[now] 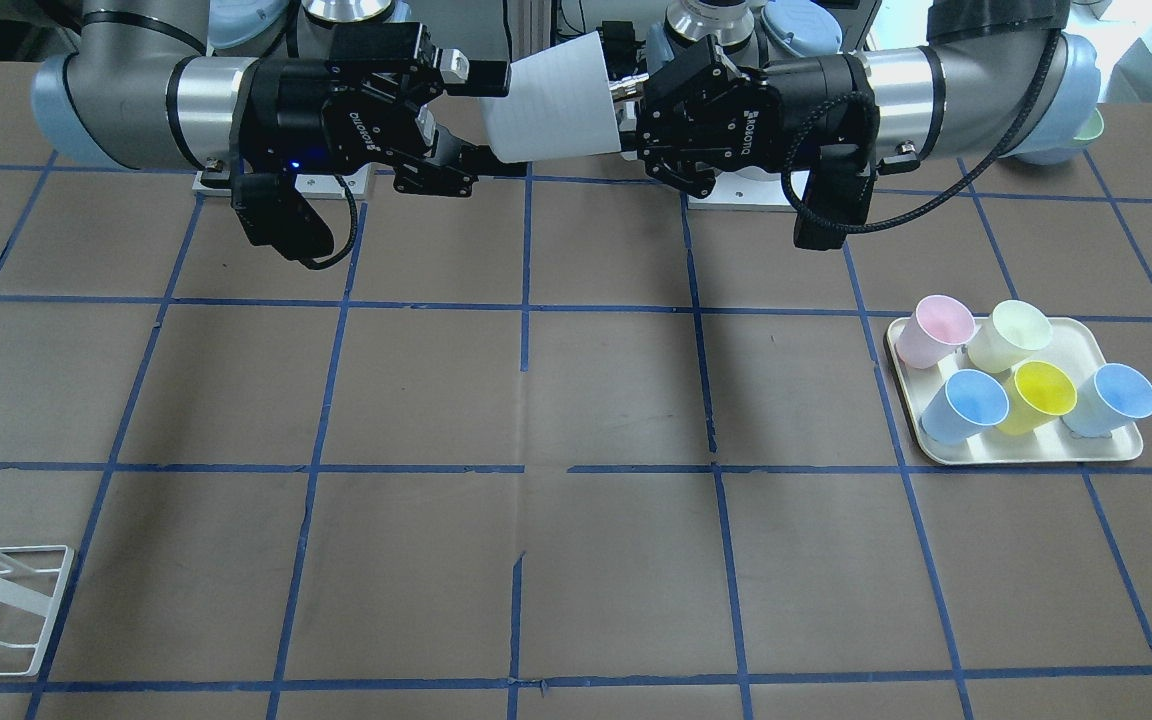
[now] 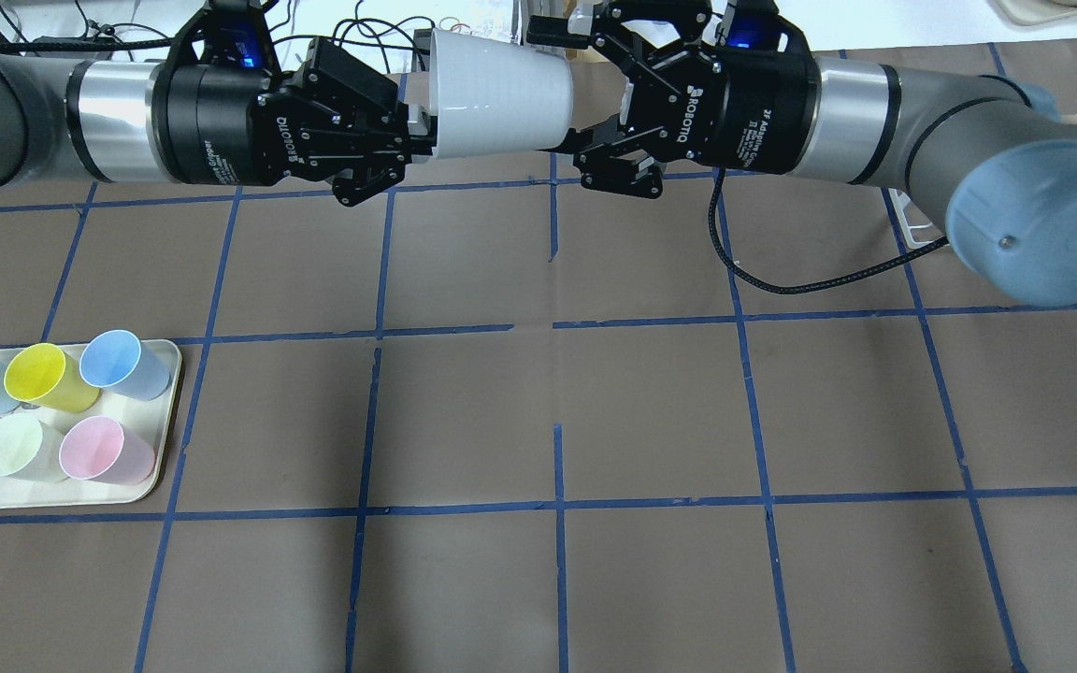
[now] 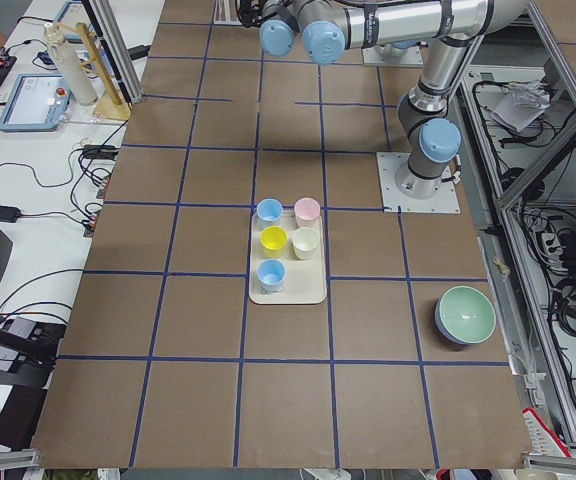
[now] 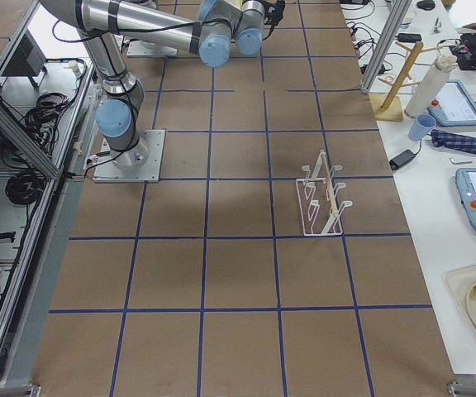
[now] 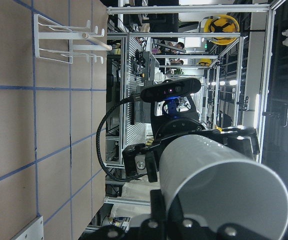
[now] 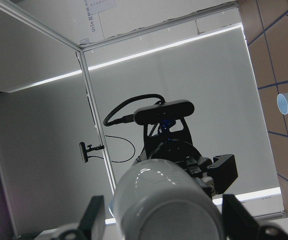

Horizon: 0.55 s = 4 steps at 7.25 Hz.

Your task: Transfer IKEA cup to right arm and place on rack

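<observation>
Cup (image 2: 501, 103) in left gripper (image 2: 422, 126), right (image 2: 568, 89) perhaps astride

Bright, even light from above covers the brown worktop (image 1: 576, 400), leaving only soft, smeared shadows across its middle and toward the robot's edge. A white sheen runs along the IKEA cup (image 2: 501, 103). The right wrist view is backlit by glowing strips, with the cup close and blurred. Lamps behind burn out in the left wrist view. Both side views are evenly lit.
</observation>
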Each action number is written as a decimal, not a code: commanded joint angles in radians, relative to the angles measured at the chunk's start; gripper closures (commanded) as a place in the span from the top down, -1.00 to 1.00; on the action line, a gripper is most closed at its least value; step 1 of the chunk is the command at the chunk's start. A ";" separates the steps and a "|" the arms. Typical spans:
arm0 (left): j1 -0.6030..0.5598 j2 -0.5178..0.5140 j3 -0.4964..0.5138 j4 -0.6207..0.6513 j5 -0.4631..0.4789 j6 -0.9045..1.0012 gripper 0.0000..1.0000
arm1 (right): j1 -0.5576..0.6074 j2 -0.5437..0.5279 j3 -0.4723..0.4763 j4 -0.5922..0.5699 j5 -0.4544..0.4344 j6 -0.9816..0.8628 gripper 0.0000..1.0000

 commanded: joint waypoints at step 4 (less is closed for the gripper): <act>0.001 -0.004 0.000 0.000 0.000 -0.009 1.00 | -0.004 0.000 -0.008 0.005 -0.011 0.006 -1.00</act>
